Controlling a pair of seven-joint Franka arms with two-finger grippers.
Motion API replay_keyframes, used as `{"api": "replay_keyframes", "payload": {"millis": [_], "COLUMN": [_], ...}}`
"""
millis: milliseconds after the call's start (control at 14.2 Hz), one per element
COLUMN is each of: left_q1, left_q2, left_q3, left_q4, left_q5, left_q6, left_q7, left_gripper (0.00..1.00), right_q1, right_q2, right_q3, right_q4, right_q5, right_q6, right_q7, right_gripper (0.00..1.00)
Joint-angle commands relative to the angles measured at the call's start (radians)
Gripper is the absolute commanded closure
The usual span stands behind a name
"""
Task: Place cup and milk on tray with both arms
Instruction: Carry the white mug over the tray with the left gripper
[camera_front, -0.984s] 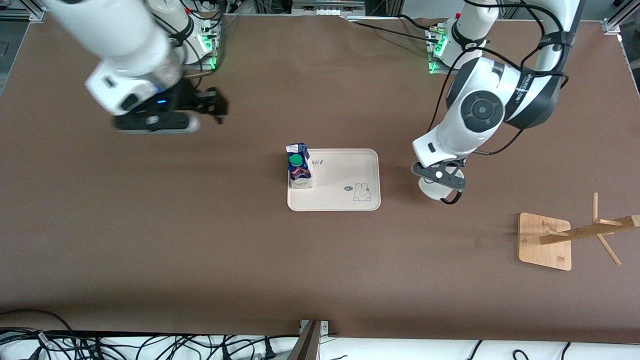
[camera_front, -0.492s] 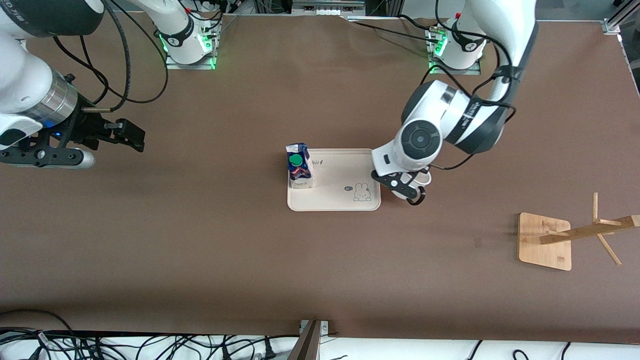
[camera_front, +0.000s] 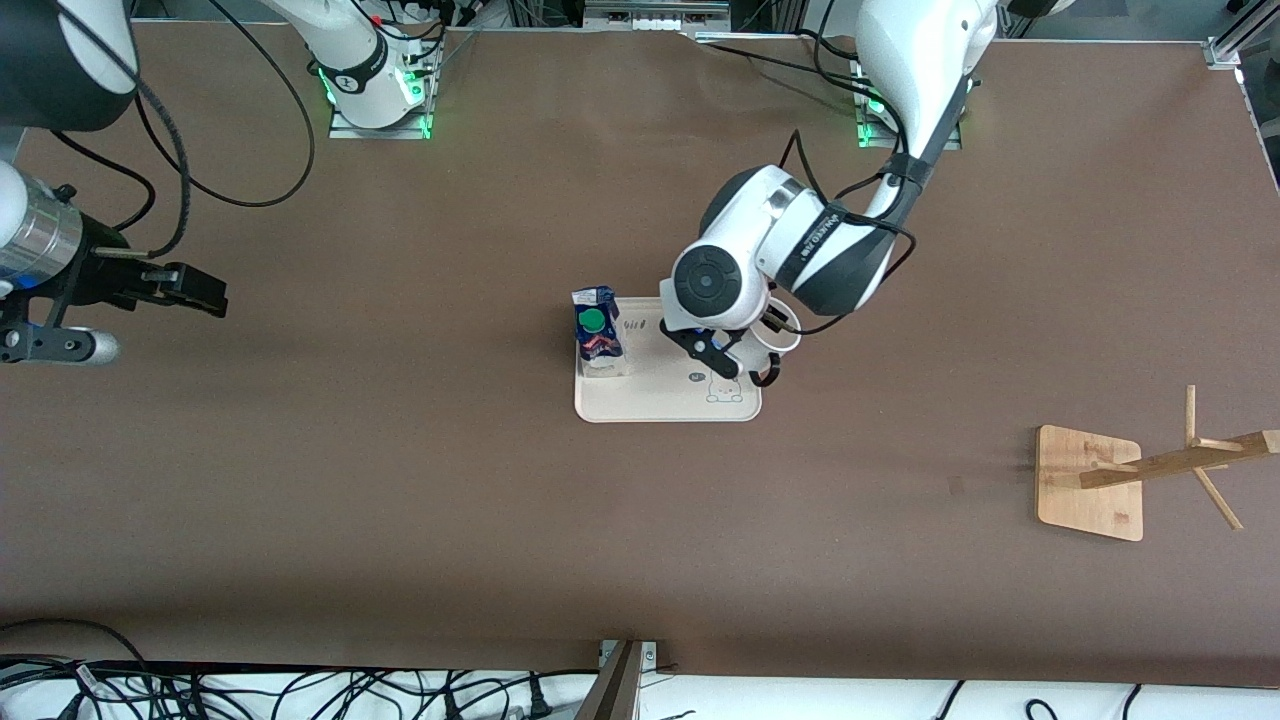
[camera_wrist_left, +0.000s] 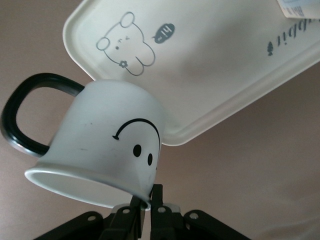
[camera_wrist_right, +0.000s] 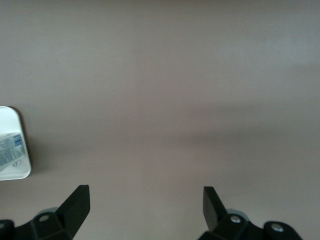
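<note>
Brown surface (camera_front: 400, 500) looks fine, but left pincer (camera_wrist_left: 146, 204), clamped on the cup (camera_wrist_left: 107, 140) rim, holds it tilted over the tray (camera_front: 650, 405) edge, so it could tip on landing; right pincer (camera_wrist_right: 145, 205) moves away, fingers apart.

- A big brown table (camera_front: 400, 500) fills almost the whole picture.
- A flat wooden square (camera_front: 1090, 483) lies on the table at the lower right of the frame.
- A wooden stick with small pegs (camera_front: 1190, 460) rises from that square and leans out past the right edge of the frame.
- Lots of black cables (camera_front: 250, 695) lie in a tangle on a white strip along the bottom edge of the frame, mostly at the lower left.
</note>
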Motion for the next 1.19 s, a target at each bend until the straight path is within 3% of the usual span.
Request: {"api": "replay_keyframes", "payload": {"millis": [0, 141, 422, 633, 1125], "left_q1": [-0.031, -0.035, -0.046, -0.071, -0.071], "left_q2": [0.047, 0.068, 0.097, 0.154, 0.168], "left_q3": [0.010, 0.008, 0.010, 0.010, 0.011], "left_q4": [0.084, 0.086, 0.098, 0.172, 0.175], "left_q5": [0.041, 0.041, 0.041, 0.036, 0.035], "left_q6": [-0.090, -0.102, -0.099, -0.093, -0.067], "left_q7": [0.013, 0.015, 0.013, 0.007, 0.004], "left_gripper": [1.00, 1.00, 1.00, 1.00, 1.00], "right_q1": [-0.196, -0.232, -0.263, -0.257, -0.269], "right_q2": [-0.081, -0.125, -0.169, -0.175, -0.175], "right_q3": [0.172, 0.215, 0.211, 0.211, 0.212], "right_q4": [-0.120, -0.166, -0.171, -0.175, -0.183], "right_q5": [-0.055, -0.129, -0.124, -0.132, -0.124], "right_q6": [0.083, 0.140, 0.141, 0.130, 0.102], "right_q7": [-0.004, -0.006, -0.022, 0.007, 0.017], "right_gripper": [0.00, 0.00, 0.00, 0.00, 0.00]}}
